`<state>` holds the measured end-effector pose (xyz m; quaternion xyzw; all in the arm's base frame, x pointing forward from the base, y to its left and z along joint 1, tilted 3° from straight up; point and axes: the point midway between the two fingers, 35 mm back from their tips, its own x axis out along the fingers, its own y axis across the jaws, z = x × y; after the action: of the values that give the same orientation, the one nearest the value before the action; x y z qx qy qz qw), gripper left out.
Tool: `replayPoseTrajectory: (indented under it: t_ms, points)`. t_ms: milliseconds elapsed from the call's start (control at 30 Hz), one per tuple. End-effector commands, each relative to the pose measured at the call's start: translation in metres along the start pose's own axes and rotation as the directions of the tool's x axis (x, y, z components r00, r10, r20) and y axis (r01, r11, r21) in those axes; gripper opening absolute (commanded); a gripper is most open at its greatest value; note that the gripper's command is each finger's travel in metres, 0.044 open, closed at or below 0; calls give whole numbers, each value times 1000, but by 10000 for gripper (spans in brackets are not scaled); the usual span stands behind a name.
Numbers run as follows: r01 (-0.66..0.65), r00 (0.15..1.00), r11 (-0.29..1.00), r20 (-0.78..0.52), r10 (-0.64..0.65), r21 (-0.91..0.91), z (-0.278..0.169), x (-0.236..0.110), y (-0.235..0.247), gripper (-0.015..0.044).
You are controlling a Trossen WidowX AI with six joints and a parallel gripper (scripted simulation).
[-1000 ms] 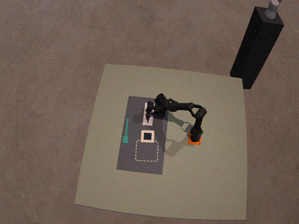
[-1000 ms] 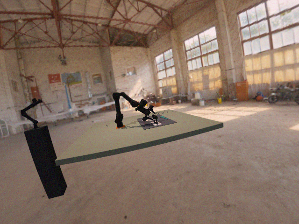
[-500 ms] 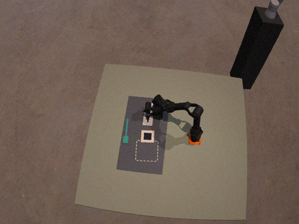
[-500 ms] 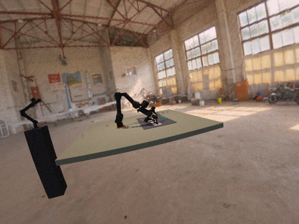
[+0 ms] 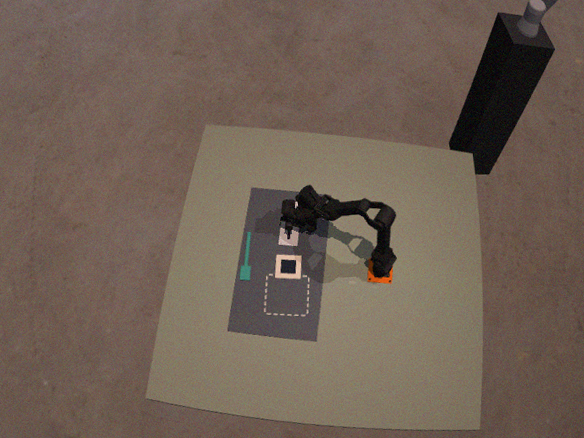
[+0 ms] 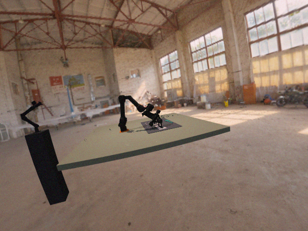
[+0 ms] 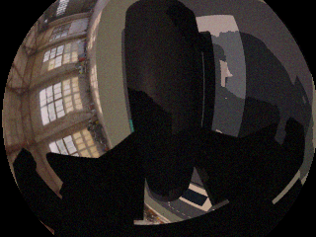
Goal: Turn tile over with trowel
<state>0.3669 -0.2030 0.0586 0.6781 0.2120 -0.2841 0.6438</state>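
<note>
The teal trowel (image 5: 245, 255) (image 6: 169, 121) lies flat on the left part of the dark grey mat (image 5: 246, 312) (image 6: 173, 125), well apart from the gripper. The tile (image 5: 288, 266) (image 7: 194, 196), cream-rimmed with its dark marked side up, lies just behind the dashed outline (image 5: 264, 297). My gripper (image 5: 287, 230) (image 6: 158, 124) hangs low over a pale rectangular patch (image 5: 286, 238) at the back of the mat, behind the tile. Its fingers stand partly closed. The wrist view is mostly filled by dark fingers, and I cannot tell whether anything is between them.
The mat lies on a green table (image 5: 395, 359) (image 6: 111, 144). The arm's orange base (image 5: 380, 272) (image 6: 122, 130) stands right of the mat. A black pillar (image 5: 500, 88) (image 6: 45, 164) with a camera arm stands off the table's far corner.
</note>
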Motion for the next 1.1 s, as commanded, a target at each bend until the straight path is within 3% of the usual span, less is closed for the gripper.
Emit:
replayPoseTrajectory:
  t_ms: [0, 433, 833, 1067]
  points:
    - [0, 1000, 1000, 5, 0, 1, 1, 0, 0, 89]
    - [0, 1000, 1000, 5, 0, 1, 1, 0, 0, 2]
    - [0, 1000, 1000, 0, 0, 1, 0, -36, 44, 0]
    - [0, 1000, 1000, 2, 0, -6, -2, -38, 46, 0]
